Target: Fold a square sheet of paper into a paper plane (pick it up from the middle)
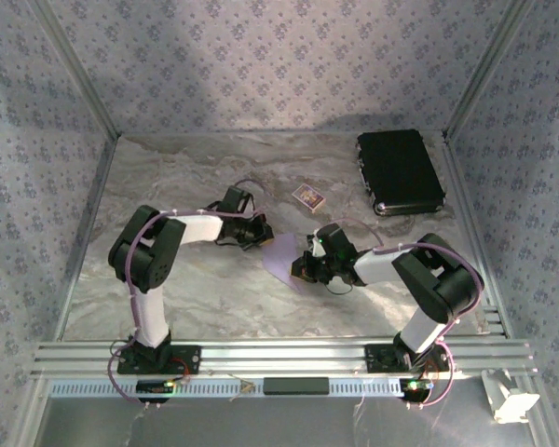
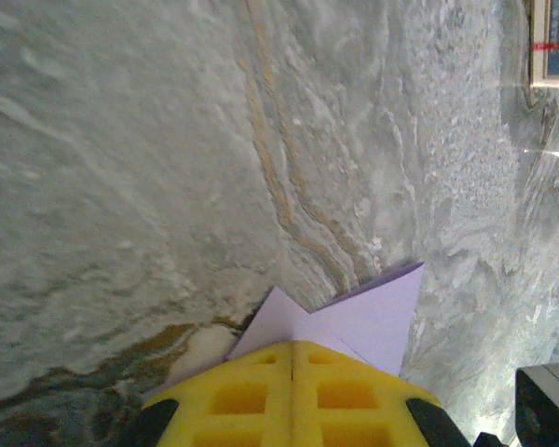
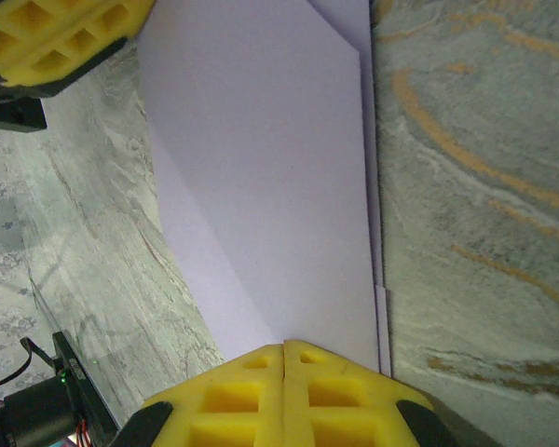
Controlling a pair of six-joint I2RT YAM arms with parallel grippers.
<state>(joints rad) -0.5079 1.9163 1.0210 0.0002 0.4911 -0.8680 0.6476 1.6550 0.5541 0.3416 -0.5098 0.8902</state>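
**A:** Lilac paper (image 1: 281, 253) lies flat near the middle of the desk (image 1: 196, 177). Which way does it run?

**B:** Slantwise. Its long axis goes from the left claw (image 1: 257, 230) at the far end to the right claw (image 1: 306, 267) at the near end. From the right wrist, the folded strip stretches straight away from the tips, and the left one sits by its far corner.

**A:** Are they holding it?

**B:** Both are closed tight, with the yellow fingers (image 3: 224, 400) pressed together and no gap. As far as I can see, nothing sits between them. The paper passes under each tip, so I'd judge they are pressing it to the desk, not pinching it.

**A:** Which claw is nearer?

**B:** Neither. Each touches its own end. From the left wrist, two points of the paper stick out just beyond the tips.

**A:** So what does the next move turn on?

**B:** On that line between them, I'd guess. A crease along the length needs one tip to pin its end while the other runs along the axis. Dragged crosswise, the thin sheet may slide or wrinkle.
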